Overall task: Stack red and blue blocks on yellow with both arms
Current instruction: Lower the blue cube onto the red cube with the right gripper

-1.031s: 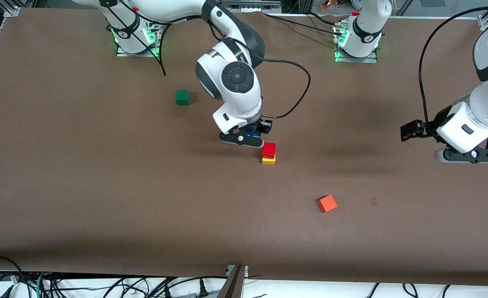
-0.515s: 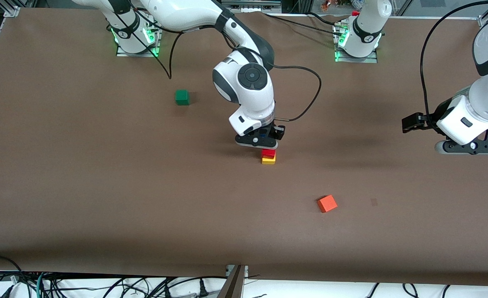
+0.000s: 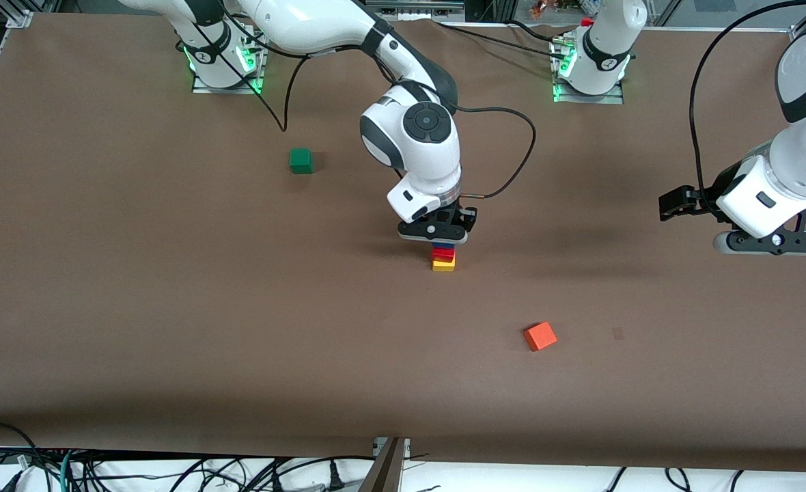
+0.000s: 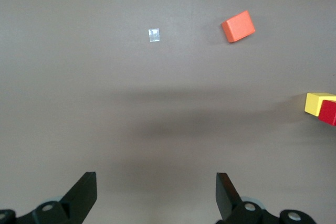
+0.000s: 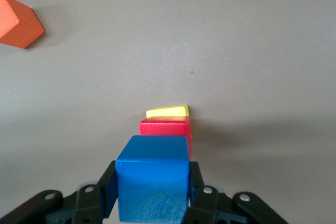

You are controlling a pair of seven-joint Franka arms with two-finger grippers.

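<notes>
Right arm bent down mid-counter, right gripper (image 3: 435, 236) pointing down, fingers clamped; left arm waiting at its own end, left gripper (image 4: 156, 195) spread wide, empty.

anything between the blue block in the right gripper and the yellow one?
Only the red block, which sits on the yellow block. In the right wrist view, the right gripper holds the blue block over it.

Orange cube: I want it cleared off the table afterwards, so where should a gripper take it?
Grip the orange cube from straight above, on two opposite flat side faces. It lies alone, turned askew on the table, so rotate the gripper to match.
</notes>
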